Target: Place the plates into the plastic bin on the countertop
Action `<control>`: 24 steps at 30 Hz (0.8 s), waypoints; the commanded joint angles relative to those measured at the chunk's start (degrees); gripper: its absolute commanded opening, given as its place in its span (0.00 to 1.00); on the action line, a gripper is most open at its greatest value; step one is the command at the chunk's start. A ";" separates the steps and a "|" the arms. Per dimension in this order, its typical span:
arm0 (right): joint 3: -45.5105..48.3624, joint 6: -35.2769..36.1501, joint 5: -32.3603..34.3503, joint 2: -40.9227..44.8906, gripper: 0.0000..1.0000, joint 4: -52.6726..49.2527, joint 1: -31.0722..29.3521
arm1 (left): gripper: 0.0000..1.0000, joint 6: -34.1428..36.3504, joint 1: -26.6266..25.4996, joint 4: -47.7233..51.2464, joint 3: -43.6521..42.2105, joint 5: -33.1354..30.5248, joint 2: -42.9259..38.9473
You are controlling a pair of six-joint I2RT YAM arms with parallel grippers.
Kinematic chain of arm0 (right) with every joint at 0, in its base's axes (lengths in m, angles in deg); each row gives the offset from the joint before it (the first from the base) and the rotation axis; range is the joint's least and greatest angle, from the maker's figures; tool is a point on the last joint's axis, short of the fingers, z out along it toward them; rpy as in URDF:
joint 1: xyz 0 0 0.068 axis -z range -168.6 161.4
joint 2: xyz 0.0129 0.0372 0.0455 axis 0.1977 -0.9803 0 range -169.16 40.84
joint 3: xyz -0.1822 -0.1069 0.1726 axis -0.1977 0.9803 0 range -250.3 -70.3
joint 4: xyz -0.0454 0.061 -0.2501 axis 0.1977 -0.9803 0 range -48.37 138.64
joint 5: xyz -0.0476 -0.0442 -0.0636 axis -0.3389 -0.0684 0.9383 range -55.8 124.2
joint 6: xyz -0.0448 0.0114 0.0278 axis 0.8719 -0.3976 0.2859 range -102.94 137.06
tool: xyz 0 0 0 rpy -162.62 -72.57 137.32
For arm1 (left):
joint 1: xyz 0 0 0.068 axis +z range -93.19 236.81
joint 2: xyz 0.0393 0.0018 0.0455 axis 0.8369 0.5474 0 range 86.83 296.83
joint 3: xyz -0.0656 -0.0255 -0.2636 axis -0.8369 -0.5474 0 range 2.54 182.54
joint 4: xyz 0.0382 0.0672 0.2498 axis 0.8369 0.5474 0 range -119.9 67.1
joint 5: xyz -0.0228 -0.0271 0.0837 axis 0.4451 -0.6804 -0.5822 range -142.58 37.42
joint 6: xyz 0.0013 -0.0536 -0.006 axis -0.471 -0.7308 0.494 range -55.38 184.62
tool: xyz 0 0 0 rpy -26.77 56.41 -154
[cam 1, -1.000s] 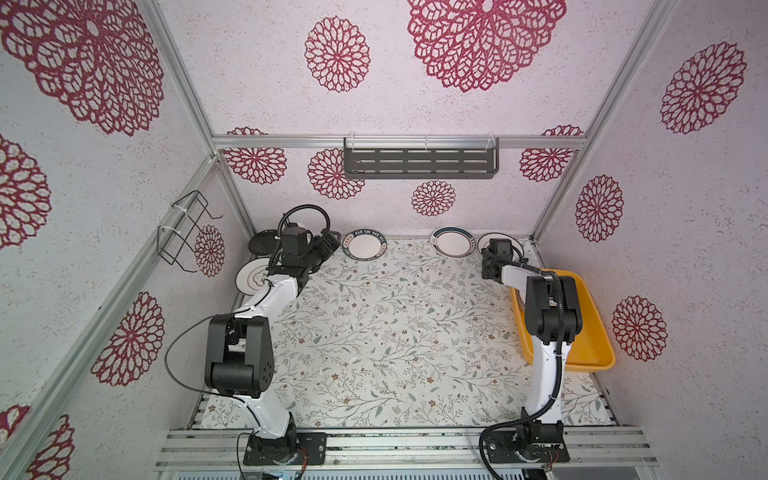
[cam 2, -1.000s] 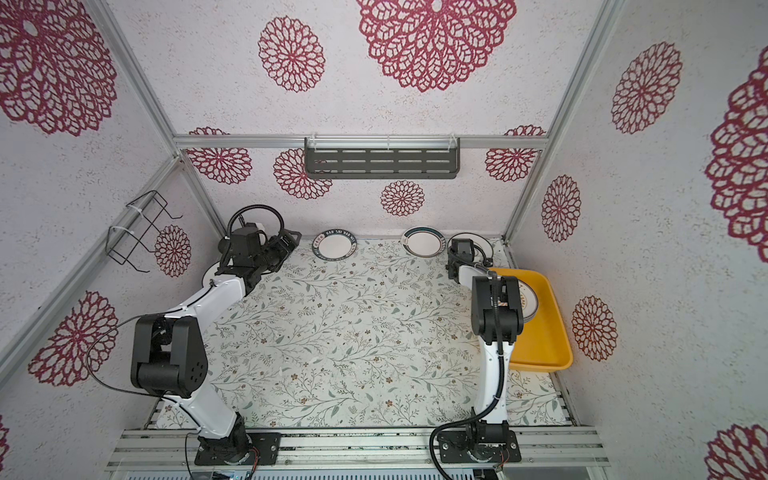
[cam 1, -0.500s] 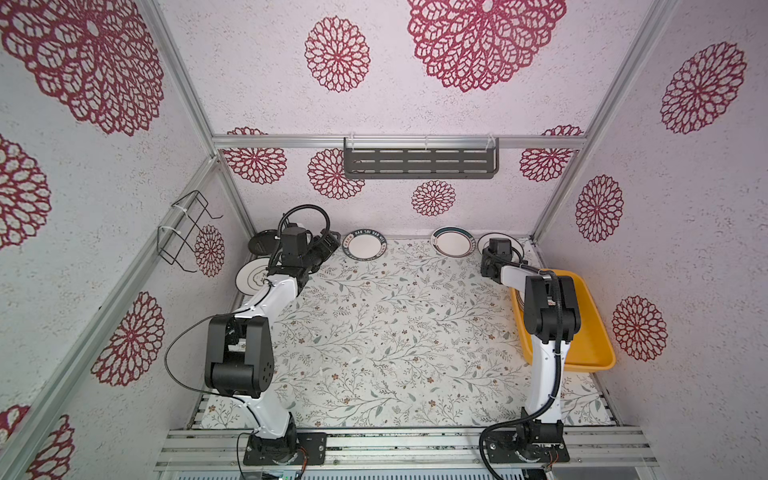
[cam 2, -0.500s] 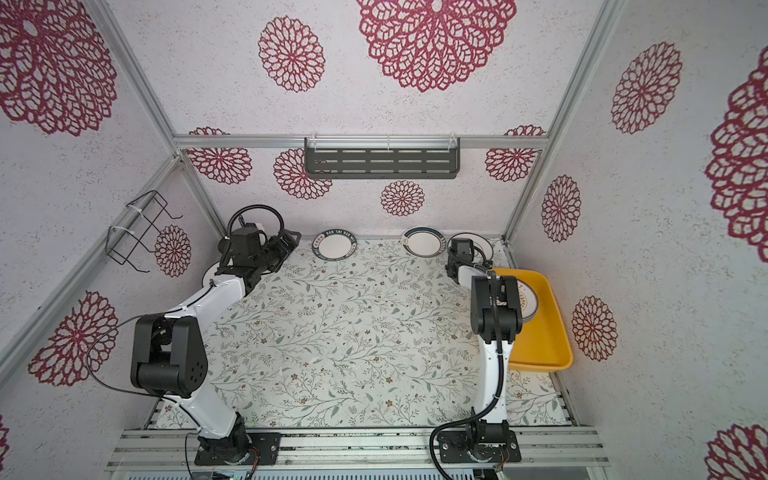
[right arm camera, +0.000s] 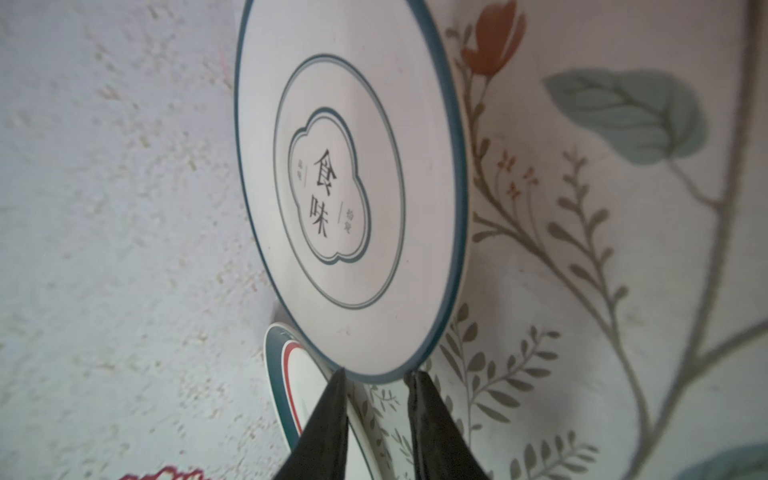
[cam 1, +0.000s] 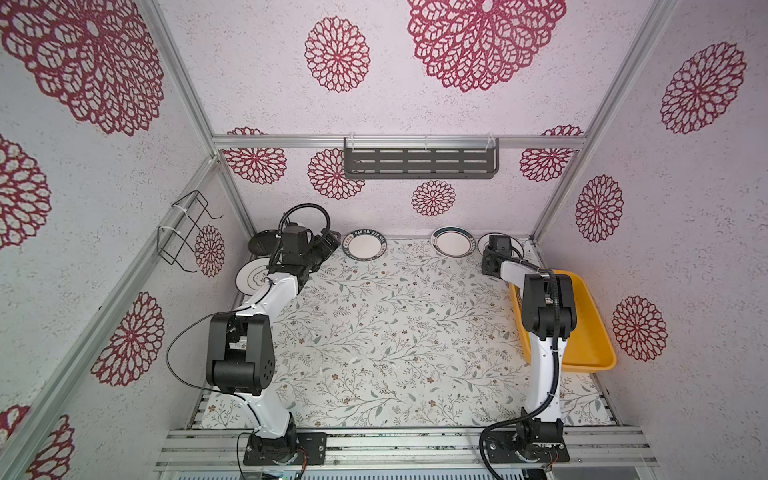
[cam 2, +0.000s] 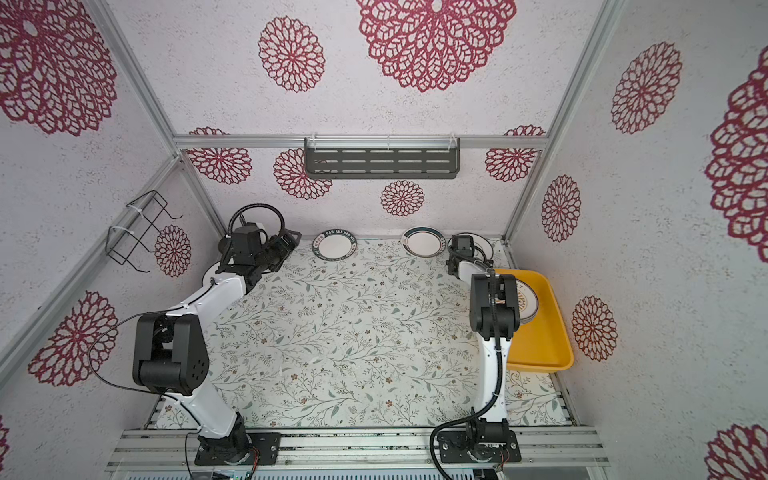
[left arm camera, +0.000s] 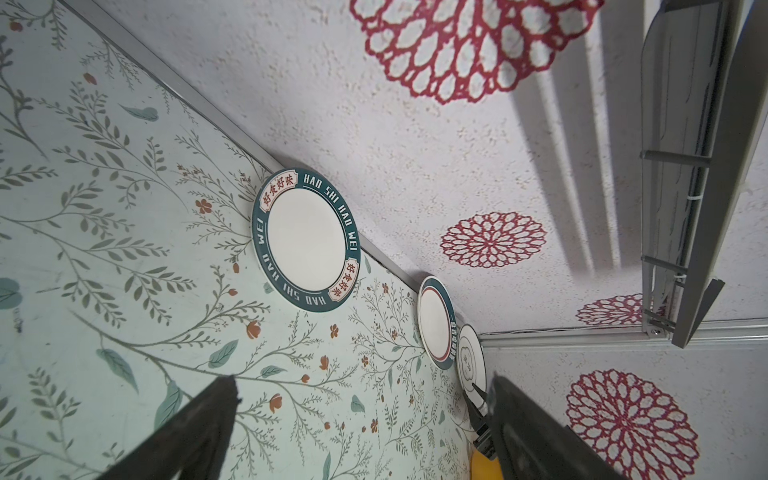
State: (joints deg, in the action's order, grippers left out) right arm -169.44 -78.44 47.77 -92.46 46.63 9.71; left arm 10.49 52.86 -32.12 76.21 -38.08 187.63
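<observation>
My right gripper [right arm camera: 378, 374] is part open and closing on the near rim of a white plate with thin line motifs [right arm camera: 345, 187], one fingertip at each face. That plate [cam 1: 482, 244] lies at the back right corner of the countertop [cam 1: 395, 324]. A teal-rimmed plate [cam 1: 453, 241] lies beside it, and a lettered-rim plate [cam 1: 365, 245] sits further left. My left gripper [cam 1: 330, 242] hovers open beside the lettered plate [left arm camera: 305, 239], holding nothing. A black plate [cam 1: 262, 243] and a white line plate [cam 1: 249, 276] lie behind the left arm. The yellow-orange plastic bin [cam 2: 544, 336] on the right holds a plate [cam 2: 527, 301].
A dark grey slotted shelf [cam 1: 419, 164] hangs on the back wall. A black wire rack [cam 1: 183, 232] is fixed to the left wall. The right arm's elbow [cam 1: 546, 307] stands over the bin's near side.
The right gripper's jaws have narrowed around the plate's rim. Both arms have hardly moved, and the left gripper stays open.
</observation>
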 commanded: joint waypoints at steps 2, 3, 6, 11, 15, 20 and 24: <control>-7.96 1.28 5.27 -1.76 0.33 -15.26 0.46 | 0.97 -0.35 0.61 -1.65 -0.13 0.30 0.49; -9.73 1.05 6.17 -2.09 0.35 -17.33 0.30 | 0.97 -0.57 0.70 -2.20 -0.60 0.43 0.54; -12.84 0.86 7.57 -2.71 0.44 -20.34 -0.04 | 0.97 -1.29 0.89 -3.78 -1.74 0.85 0.54; -15.22 0.72 8.89 -3.59 0.57 -22.74 -0.81 | 0.97 -2.20 1.38 -5.88 -3.64 1.04 0.10; -14.99 -0.78 8.72 -4.01 0.63 -23.84 -0.50 | 0.97 -2.46 2.06 -6.50 -4.58 1.47 -0.15; -14.92 -3.62 7.40 -4.35 0.62 -26.05 -0.59 | 0.97 -2.65 2.80 -6.90 -4.59 2.09 0.19; -13.18 -5.76 7.88 -5.17 0.60 -23.58 -0.77 | 0.97 -2.91 3.23 -7.20 -3.81 3.14 1.24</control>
State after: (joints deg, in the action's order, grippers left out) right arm -183.21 -80.06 53.78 -96.81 24.41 9.23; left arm 7.73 55.62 -37.30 71.88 -36.29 187.80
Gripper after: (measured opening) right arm 0.604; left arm 0.971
